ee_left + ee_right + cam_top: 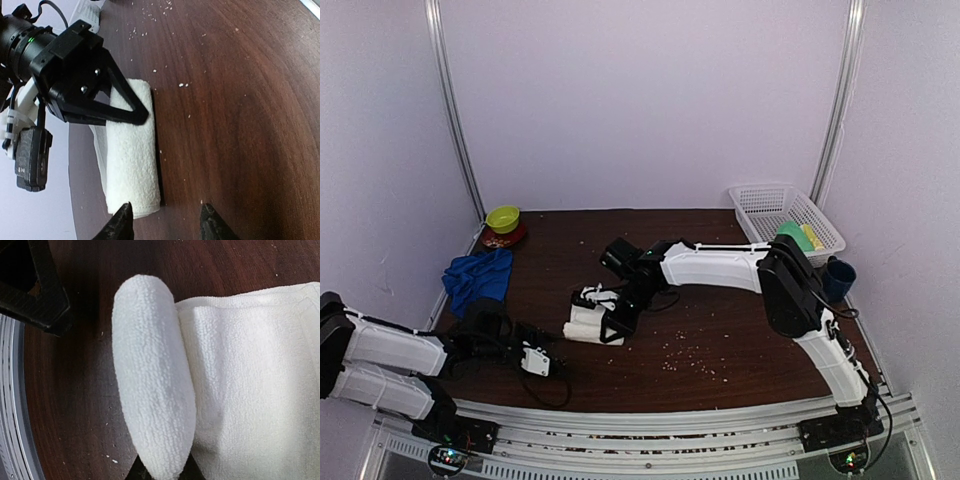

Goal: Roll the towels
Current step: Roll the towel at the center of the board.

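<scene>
At the middle of the brown table (720,310), the right arm stretched in from its base at the right edge, elbow raised and forearm running leftward. Its right gripper (608,322) was lowered onto the white towel (582,322), fingers closed on the rolled end of the cloth. The towel lay partly rolled, the roll a thick tube with the flat remainder touching it alongside. The left arm lay folded low at the near left corner. Its left gripper (167,225) sat close to the tabletop and pointed toward the towel, fingers apart with nothing between them. The blue towel (478,275) lay in a crumpled heap at the table's left edge, well apart from both grippers. Behind it a green bowl (503,217) rested on a red dish (506,240). A white basket (765,210) stood at the far right corner and a dark cup (838,278) near the right arm's elbow — while pale crumbs (685,355) dotted the wood between the arms.
</scene>
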